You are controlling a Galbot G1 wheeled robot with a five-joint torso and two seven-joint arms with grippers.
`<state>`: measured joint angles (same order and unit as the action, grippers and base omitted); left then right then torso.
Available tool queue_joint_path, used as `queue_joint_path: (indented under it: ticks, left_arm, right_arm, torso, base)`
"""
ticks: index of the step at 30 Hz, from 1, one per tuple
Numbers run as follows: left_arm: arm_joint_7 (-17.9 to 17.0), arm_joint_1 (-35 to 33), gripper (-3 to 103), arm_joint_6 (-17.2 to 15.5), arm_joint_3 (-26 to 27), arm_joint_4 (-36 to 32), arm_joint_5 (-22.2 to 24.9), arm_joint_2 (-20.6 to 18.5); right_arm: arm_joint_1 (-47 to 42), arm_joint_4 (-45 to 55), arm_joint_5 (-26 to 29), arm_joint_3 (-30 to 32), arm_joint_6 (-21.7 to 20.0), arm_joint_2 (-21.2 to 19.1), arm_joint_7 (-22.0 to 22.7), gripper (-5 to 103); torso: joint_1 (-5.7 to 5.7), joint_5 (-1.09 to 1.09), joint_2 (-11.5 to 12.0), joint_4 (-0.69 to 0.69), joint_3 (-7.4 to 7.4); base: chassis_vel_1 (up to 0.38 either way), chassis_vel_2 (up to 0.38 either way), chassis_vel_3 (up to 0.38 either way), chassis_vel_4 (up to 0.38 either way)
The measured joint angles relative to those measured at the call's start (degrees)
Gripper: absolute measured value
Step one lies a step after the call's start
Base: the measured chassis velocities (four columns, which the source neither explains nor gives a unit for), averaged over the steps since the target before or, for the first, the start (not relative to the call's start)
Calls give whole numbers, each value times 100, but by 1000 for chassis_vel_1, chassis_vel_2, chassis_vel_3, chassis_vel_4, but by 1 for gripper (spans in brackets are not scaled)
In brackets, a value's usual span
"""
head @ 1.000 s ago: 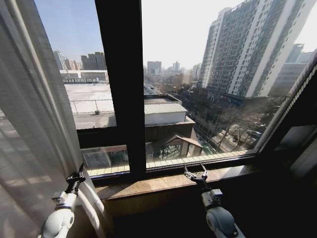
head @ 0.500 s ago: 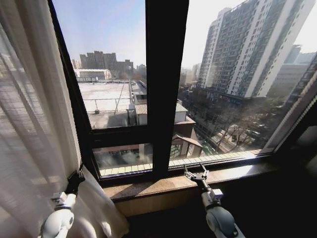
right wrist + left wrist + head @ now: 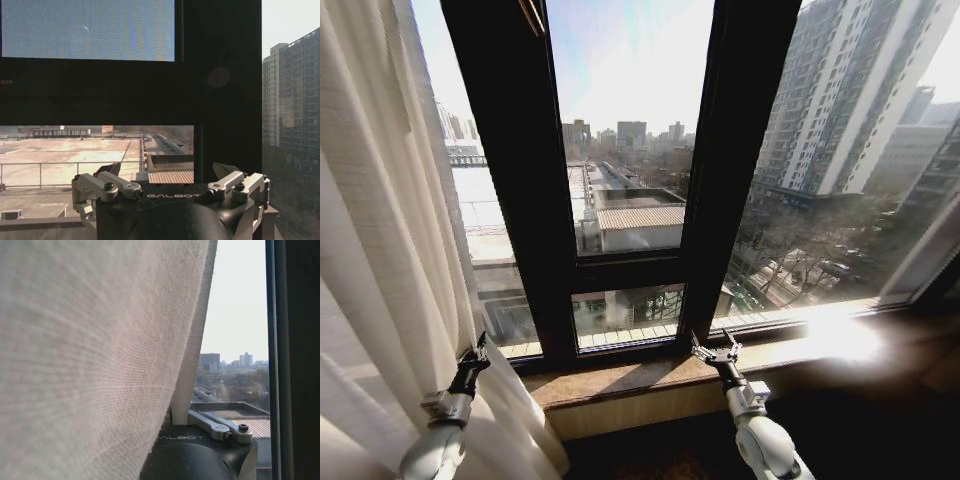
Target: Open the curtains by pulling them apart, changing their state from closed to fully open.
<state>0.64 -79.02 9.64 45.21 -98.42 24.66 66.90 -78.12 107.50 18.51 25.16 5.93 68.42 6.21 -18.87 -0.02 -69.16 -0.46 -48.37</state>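
Curtain: one sheer white pleated curtain panel [image 3: 380,260] is seen bunched at the robot's left edge of the window, hanging down past the sill; in the left wrist view the weave of the fabric [image 3: 90,355] is pressed right up against the camera.

Left hand: the left hand [image 3: 475,358] is held low at the curtain's inner edge, right against the cloth. Whether fabric is actually pinched can't be told; the fingers are closed.

Right hand: the right hand [image 3: 716,350] is raised in front of the window sill [image 3: 640,375], well apart from the curtain. Its fingers [image 3: 107,186] are spread wide with nothing between them.

Window: dark frame bars [image 3: 515,180] are left uncovered across the middle and right, so the glass there is bare.

Outside: low rooftops and a tall apartment block [image 3: 840,100] are seen through the glass, with strong sun glare on the sill to the right.
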Motion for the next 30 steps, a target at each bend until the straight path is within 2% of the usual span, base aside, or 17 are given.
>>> queue_joint_path:
  ticks: [30]
  left_arm:
    - [11, -235, 0, 73, 276, -216, -21, 194]
  right_arm:
    - [0, 0, 0, 0, 0, 0, 0, 100]
  torso:
    - [-1, 0, 0, 0, 0]
  base:
    - [402, 309, -403, -300]
